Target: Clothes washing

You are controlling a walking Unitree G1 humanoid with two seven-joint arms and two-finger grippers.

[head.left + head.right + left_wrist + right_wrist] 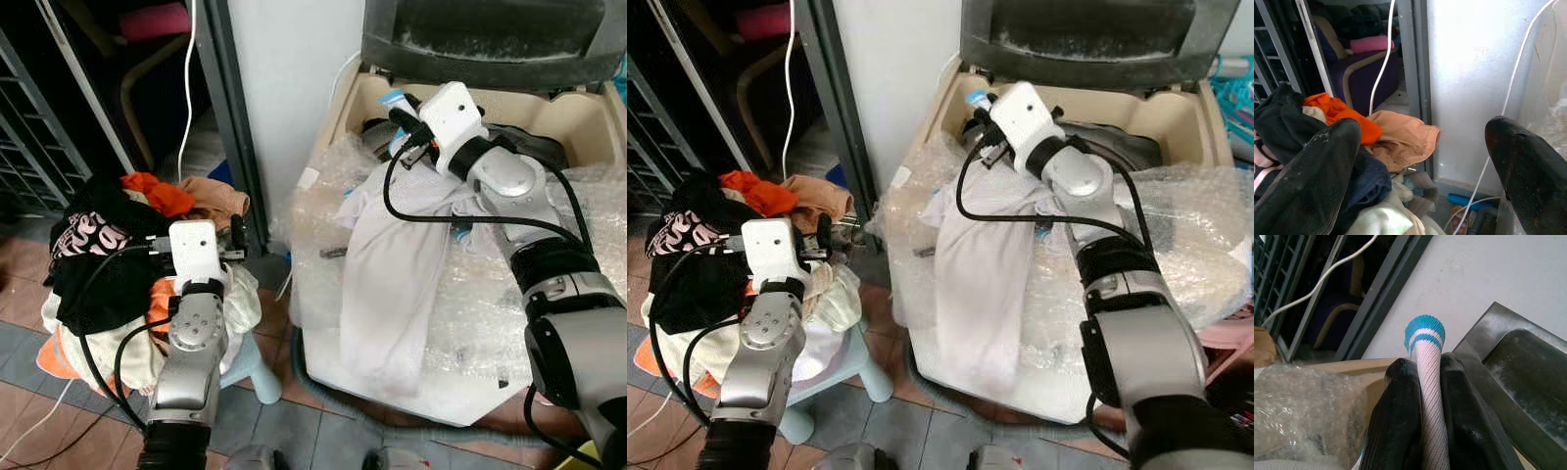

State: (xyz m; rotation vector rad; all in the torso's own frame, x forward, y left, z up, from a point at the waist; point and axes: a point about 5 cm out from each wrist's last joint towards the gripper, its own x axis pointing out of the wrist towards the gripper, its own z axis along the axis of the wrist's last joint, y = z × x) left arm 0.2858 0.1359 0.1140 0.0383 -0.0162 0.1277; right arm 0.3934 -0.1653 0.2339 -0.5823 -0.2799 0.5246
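The blue-striped cuff [1425, 382] end of a long pale grey garment is pinched between the two black fingers of the right gripper [404, 125], its length running along the fingers and the cuff poking out past their tips. The gripper holds it over the near-left corner of the open tub of a beige top-loading washing machine [588, 122], whose dark lid [490, 34] stands raised behind. The tub lies just ahead of and below the fingertips, so by my reckoning the garment needs only a short carry forward and a release to drop in.

Below the right arm, the rest of the garment [392, 284] drapes down the front of the machine over a sheet of clear bubble wrap [470, 304].

Well apart, on the robot's left, the left gripper [1425, 161] hovers with its fingers spread wide and nothing between them, just above a heap of mixed laundry [108, 255]: black, orange, tan and cream pieces piled on a small pale blue plastic stool [257, 367]. This arm is the nearer one for the next item. A white cable [188, 88] hangs beside a grey door frame [230, 127].
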